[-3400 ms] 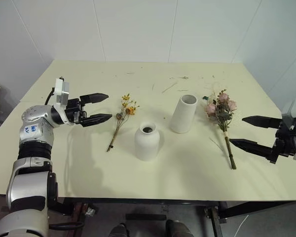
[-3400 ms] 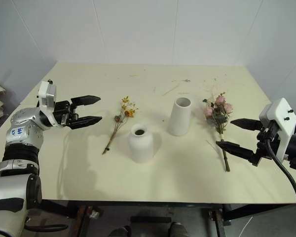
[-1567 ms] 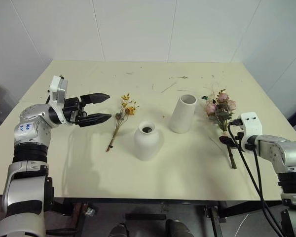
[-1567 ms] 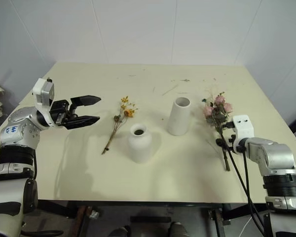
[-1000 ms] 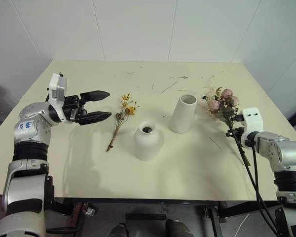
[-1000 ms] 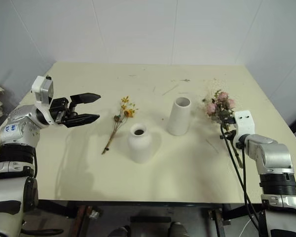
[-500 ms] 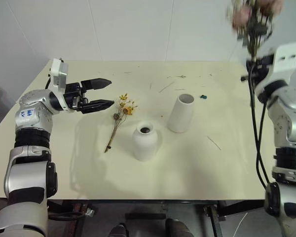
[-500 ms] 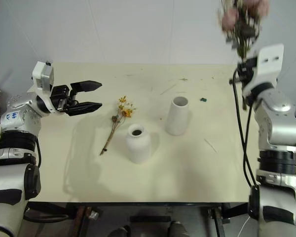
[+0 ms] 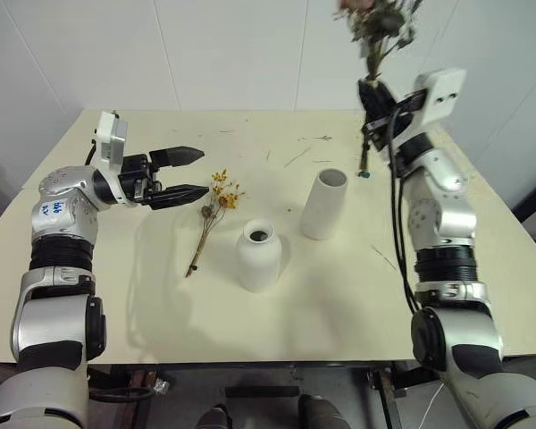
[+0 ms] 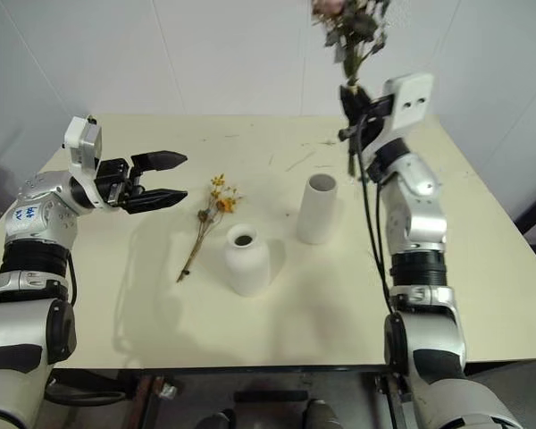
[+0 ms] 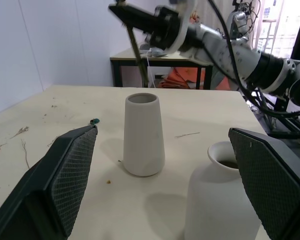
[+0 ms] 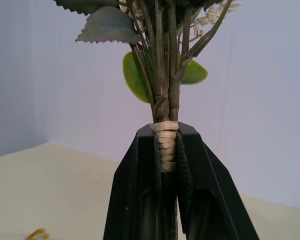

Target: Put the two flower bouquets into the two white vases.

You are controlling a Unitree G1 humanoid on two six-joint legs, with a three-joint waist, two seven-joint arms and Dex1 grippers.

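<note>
My right gripper [image 9: 368, 95] is shut on the twine-wrapped stems [image 12: 165, 145] of the pink rose bouquet [image 9: 375, 22]. It holds the bunch upright in the air, just behind and above the tall white vase [image 9: 324, 204], with the stem ends hanging near the vase's far side. The short rounded vase [image 9: 258, 256] stands in front, left of the tall one. The thin yellow-orange bouquet [image 9: 210, 219] lies flat on the table, left of the short vase. My left gripper [image 9: 204, 172] hovers open above the table, left of the yellow blooms, pointing towards them.
The cream table [image 9: 277, 313] has scattered twigs and a small green bit [image 9: 364, 174] near its back. A white wall stands close behind the far edge. Black cables [image 9: 397, 223] run along my right arm.
My right arm has swung left with the rose bouquet, from the table's right side to just behind the tall vase. The left arm has stayed put.
</note>
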